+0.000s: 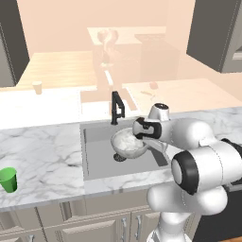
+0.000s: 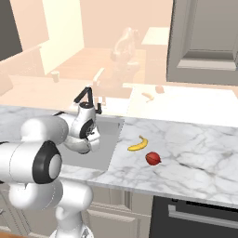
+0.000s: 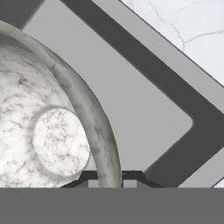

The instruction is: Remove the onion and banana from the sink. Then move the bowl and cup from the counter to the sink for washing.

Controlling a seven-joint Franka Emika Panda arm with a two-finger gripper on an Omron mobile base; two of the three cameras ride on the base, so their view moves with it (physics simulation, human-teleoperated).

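Observation:
The grey-white speckled bowl [image 1: 126,142] hangs upright inside the sink [image 1: 97,158], over the drain. My gripper [image 1: 145,142] is shut on its right rim. In the hand view the bowl [image 3: 48,131] curves up the left side and its rim runs down between my two fingertips [image 3: 133,176]; the sink floor [image 3: 144,109] lies beyond. I cannot tell whether the bowl touches the floor. The green cup [image 1: 8,179] stands on the counter [image 1: 42,156] far left of the sink. The banana [image 2: 138,145] and the red onion [image 2: 153,158] lie on the counter [image 2: 195,144] right of the sink [image 2: 108,139].
A black faucet [image 1: 116,108] rises at the sink's back edge, close behind the bowl. My own arm [image 2: 60,135] covers most of the basin in the right base view. A dark appliance front [image 2: 195,214] sits below the counter on the right.

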